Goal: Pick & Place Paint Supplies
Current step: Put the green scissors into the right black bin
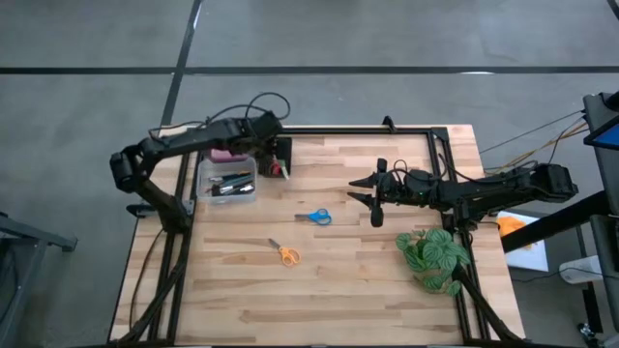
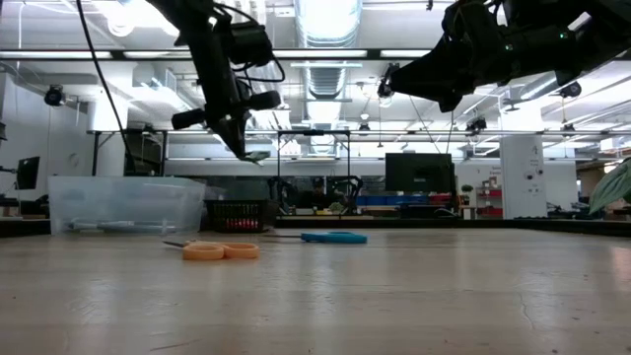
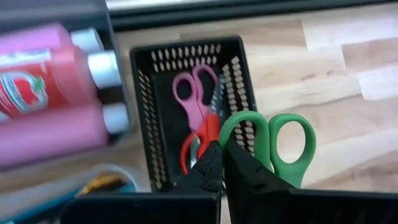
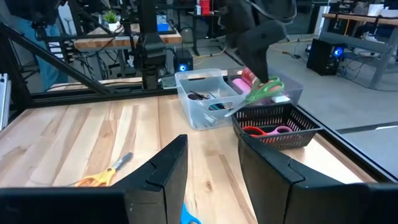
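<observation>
My left fingers (image 3: 222, 163) are clamped on the handles of the green-handled scissors (image 3: 268, 144), blades hanging free. I hold them in the air above the black mesh basket (image 3: 158, 124), which sits at the far left of the bench (image 1: 348, 280), just beside the clear tub (image 1: 226, 180). Inside the basket lie pink-handled scissors (image 3: 194, 91) and red-handled scissors (image 3: 200, 142), overlapping.

A bin behind the clear tub holds two pink paint bottles (image 3: 50, 99) with a red one between them, white caps toward the basket, and the clear tub holds thin brushes (image 1: 230, 183).

My right fingers (image 4: 211, 174) stand partly apart and hold nothing. That arm hangs above the bench's right-centre, clear of the surface in the low view.

Two pairs remain on the open bench: blue-handled scissors (image 1: 315, 217) near the centre, and orange-handled scissors (image 1: 285, 254) nearer the front edge, apart from each other.

A green leafy plant (image 1: 432, 255) stands at the right side of the bench, below my right arm in the high view.
</observation>
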Controlling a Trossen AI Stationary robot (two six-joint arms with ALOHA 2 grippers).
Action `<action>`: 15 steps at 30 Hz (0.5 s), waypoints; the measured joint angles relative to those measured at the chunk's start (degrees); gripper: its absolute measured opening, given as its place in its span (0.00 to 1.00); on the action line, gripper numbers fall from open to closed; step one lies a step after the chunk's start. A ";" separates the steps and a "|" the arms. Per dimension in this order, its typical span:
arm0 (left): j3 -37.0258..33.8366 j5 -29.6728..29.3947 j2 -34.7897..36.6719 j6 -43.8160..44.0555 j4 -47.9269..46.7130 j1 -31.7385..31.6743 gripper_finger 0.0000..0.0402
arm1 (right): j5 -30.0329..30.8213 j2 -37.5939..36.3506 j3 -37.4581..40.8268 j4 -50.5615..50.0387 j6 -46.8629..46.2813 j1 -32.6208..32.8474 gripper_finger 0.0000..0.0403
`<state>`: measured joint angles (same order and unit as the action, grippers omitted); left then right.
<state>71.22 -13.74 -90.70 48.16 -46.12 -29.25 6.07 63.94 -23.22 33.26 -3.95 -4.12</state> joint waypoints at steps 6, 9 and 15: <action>-0.28 1.44 -0.55 -5.01 1.78 -3.83 0.00 | 0.00 0.01 0.00 0.01 0.02 0.00 0.35; -0.30 1.68 -1.91 -6.94 2.00 -4.75 0.00 | 0.00 0.00 0.00 0.01 -0.07 -0.02 0.35; -0.33 1.66 -5.66 -9.86 3.40 -5.69 0.00 | 0.00 0.02 0.00 -0.01 0.03 -0.01 0.35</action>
<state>70.89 -12.08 -96.35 38.30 -42.72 -34.94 6.07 63.96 -23.22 33.24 -3.92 -4.13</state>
